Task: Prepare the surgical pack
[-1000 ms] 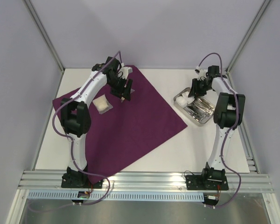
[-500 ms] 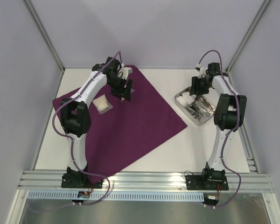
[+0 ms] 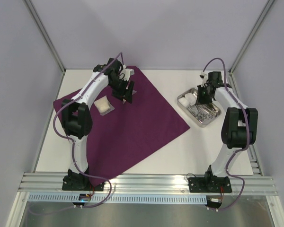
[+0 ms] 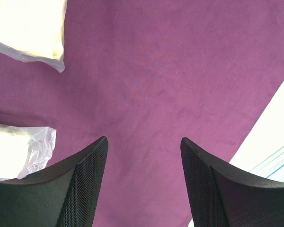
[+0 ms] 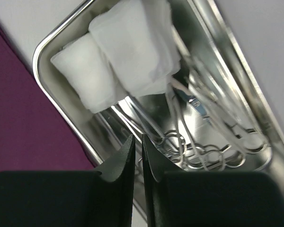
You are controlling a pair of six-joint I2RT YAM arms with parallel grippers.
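Left end effector (image 3: 127, 96) hangs over the far part of the dark-purple cloth (image 3: 137, 127), and from the left wrist it is clearly released: jaws spread wide, nothing but bare purple fabric between them. Two pale packets in clear wrap lie on that cloth, one (image 4: 27, 26) at the upper left of the wrist view, the other (image 4: 16, 151) just beside the left finger (image 4: 87, 187). From above, one of the packets (image 3: 104, 106) sits on the cloth's left part, next to the left arm.

Over on the right, the cloth's corner points toward the steel tray (image 3: 204, 124), which stands apart from it on the white worktop (image 3: 189, 151). The right end effector (image 3: 202, 97) is poised over that tray. From the right wrist it is clenched nearly tight (image 5: 137, 158), just a sliver between the fingers and nothing visible in it. Two white gauze pads (image 5: 132, 49) fill the tray's far end, and the thin steel forceps (image 5: 203, 142) lie jumbled beside them, ring handles toward the camera.
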